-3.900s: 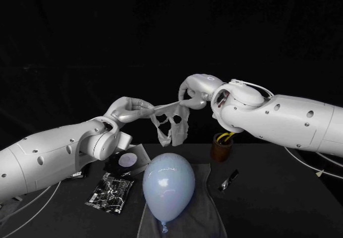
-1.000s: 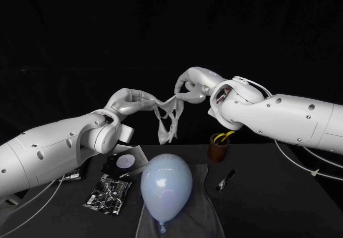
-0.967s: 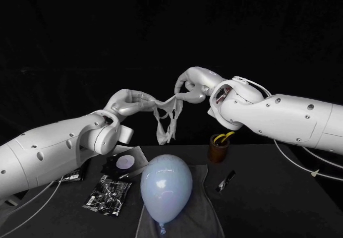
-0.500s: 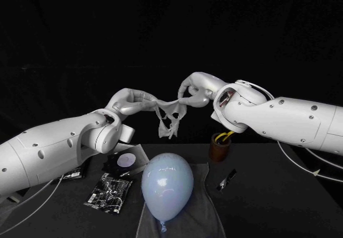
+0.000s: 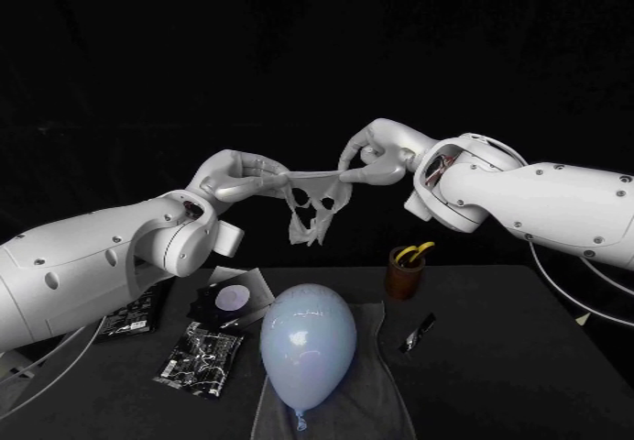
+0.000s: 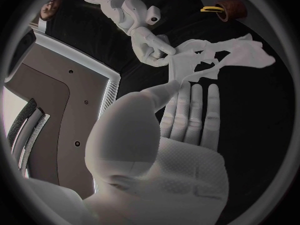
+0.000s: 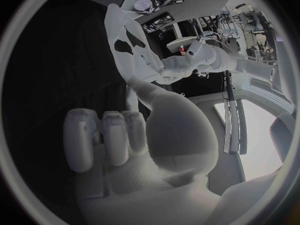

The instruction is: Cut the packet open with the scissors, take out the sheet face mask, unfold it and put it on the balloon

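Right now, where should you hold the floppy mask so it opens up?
By its top edge, a corner from each side, as the left hand and right hand pinch it. The sheet face mask hangs limp below, so pulling the corners apart should spread it.

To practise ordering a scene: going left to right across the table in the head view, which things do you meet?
Packet → balloon → brown cup holding the scissors.
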Available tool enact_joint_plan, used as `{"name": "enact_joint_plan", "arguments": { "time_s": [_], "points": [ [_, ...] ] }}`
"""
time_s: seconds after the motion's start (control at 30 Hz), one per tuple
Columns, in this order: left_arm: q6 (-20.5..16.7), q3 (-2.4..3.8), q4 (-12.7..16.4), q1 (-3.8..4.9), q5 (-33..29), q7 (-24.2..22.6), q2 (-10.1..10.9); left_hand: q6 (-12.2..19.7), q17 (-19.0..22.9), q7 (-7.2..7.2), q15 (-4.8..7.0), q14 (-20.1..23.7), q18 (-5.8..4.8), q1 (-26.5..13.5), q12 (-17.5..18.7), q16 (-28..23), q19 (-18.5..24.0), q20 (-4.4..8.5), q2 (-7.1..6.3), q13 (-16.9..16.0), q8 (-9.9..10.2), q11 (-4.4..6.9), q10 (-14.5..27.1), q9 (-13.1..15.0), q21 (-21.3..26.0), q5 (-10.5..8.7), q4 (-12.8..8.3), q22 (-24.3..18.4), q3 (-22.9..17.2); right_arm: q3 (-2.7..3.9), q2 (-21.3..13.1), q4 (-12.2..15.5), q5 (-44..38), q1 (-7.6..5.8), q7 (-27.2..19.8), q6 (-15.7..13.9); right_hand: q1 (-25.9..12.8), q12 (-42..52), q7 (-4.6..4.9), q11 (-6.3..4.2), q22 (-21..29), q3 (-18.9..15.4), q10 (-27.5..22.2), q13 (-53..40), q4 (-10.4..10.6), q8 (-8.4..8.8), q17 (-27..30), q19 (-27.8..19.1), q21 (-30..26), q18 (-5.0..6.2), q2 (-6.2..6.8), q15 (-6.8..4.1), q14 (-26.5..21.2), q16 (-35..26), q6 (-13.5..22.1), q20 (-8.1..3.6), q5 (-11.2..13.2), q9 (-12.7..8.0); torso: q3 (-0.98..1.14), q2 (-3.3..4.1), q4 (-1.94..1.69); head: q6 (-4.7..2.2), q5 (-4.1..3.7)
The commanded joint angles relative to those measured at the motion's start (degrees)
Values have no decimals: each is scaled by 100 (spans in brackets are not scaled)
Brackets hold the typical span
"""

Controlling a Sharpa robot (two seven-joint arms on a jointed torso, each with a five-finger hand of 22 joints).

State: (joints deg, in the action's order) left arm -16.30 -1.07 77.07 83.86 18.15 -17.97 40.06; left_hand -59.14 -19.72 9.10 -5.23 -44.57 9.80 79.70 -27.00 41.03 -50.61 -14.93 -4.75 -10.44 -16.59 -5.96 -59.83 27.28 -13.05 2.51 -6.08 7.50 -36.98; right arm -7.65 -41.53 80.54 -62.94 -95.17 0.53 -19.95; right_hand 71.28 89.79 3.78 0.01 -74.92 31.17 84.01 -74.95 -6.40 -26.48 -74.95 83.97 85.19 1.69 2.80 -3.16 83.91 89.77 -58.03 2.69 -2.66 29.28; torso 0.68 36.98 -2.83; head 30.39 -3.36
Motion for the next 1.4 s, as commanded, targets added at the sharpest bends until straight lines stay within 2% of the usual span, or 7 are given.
{"name": "enact_joint_plan", "arguments": {
  "time_s": [0.03,0.37,0.7,0.87,1.07,1.23,1.4],
  "points": [
    [175,5,130,19,76,-25,51,-43,18,-10,-3,-44,40,-3,26,-40,-25,8,46,10,29,-10,-35,391,-27,26,-5,17,37,24,-95,123,486,-101,-308,289,72,21,19,-25,-1357,19,599,-1505,0,-20,-1505,386,-21,-56,5,-42,609,23,-20,-17,-13,20,-4,-18,-13,-8,3],
    [200,13,280,31,-23,-73,122,-60,65,-11,5,-97,30,4,55,-81,-2,22,61,27,60,-5,-70,386,-78,26,-15,53,77,45,-199,251,876,-348,-336,584,72,21,21,-24,-1357,23,599,-1505,2,-18,-1505,387,-20,-56,15,-41,609,23,-12,-16,-13,18,-12,-23,-5,-58,-53],
    [188,35,292,231,-114,-83,148,-65,102,-5,12,-147,23,10,79,-111,23,31,79,43,94,-3,-107,380,-122,27,-21,85,103,-2,-60,38,789,-339,-176,599,72,21,22,-24,-1352,25,599,-1505,3,-18,-1505,379,-38,-52,16,-41,609,23,-11,-16,-13,17,0,-7,-8,-94,-31],
    [228,37,353,279,-175,-42,190,-63,118,-3,15,-169,21,10,91,-123,30,35,84,50,110,-2,-124,377,-144,26,-24,100,114,-20,-67,43,797,-295,-186,569,71,21,22,-23,-1351,28,599,-1505,6,-18,-1505,378,-41,-52,16,-41,609,23,-10,-16,-13,17,2,-4,-11,-114,-14],
    [282,37,538,307,-218,53,319,-69,129,-2,18,-186,17,7,97,-131,43,35,80,54,119,1,-141,376,-156,27,-27,109,125,-27,-169,178,867,-273,-267,405,71,19,22,-23,-1349,29,598,-1504,7,-18,-1505,376,-45,-51,17,-41,609,23,-9,-15,-13,17,9,-21,-14,-88,-16],
    [294,30,806,312,-287,131,511,-92,148,-10,35,-250,16,5,91,-129,61,38,71,53,140,16,-200,375,-198,27,-44,138,148,-28,-326,389,1217,-268,-367,460,69,11,23,-22,-1346,31,594,-1498,10,-18,-1505,371,-56,-48,22,-40,609,23,-5,-15,-13,16,16,-45,-21,-89,-11],
    [377,-33,1144,309,-287,222,729,-105,155,-17,43,-274,17,6,90,-128,64,41,68,52,148,24,-219,374,-220,28,-52,152,157,-40,-559,730,1743,-265,-488,549,68,6,24,-22,-1348,32,590,-1493,11,-17,-1505,373,-51,-49,24,-40,609,23,-3,-15,-13,15,23,-121,-34,-91,-27]
  ]
}}
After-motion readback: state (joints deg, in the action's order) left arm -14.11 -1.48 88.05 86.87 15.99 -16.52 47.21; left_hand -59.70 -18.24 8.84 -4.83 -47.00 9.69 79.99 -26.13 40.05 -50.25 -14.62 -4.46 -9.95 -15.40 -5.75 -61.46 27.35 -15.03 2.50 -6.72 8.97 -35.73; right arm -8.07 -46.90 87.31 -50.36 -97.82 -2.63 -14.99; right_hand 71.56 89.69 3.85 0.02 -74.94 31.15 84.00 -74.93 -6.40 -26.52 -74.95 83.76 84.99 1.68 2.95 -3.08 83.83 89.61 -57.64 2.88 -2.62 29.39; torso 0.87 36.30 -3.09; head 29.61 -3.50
